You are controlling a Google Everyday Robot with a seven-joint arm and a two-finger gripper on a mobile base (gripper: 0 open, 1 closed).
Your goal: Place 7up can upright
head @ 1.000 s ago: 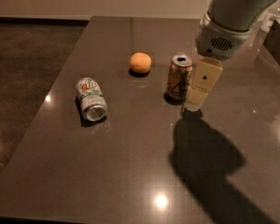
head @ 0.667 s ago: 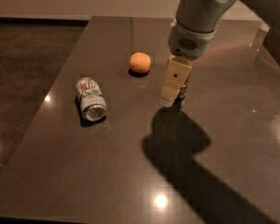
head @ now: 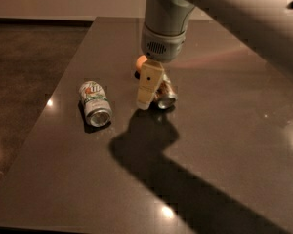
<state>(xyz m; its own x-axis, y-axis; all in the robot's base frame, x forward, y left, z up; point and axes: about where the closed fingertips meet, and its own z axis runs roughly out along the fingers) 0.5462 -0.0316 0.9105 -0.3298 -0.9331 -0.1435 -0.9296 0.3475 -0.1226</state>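
Note:
The 7up can (head: 94, 103) lies on its side on the dark table (head: 224, 145), left of centre, with a shiny silver end facing the front. My gripper (head: 144, 101) hangs from the grey arm (head: 167, 28) over the middle of the table, about a can's length to the right of the 7up can and apart from it. Its cream tip points down, close above the tabletop. It stands right in front of the brown-gold can (head: 166, 95).
The brown-gold can is partly hidden behind the gripper, with a shiny end showing low at the right. An orange fruit (head: 141, 61) peeks out behind the gripper. The table's left edge (head: 49, 116) runs close to the 7up can, with dark floor beyond. The arm's shadow falls to the front.
The arm has swung left, from the table's right side to its middle, nearer the 7up can. The brown-gold can now shows lower and further left. The 7up can has not moved.

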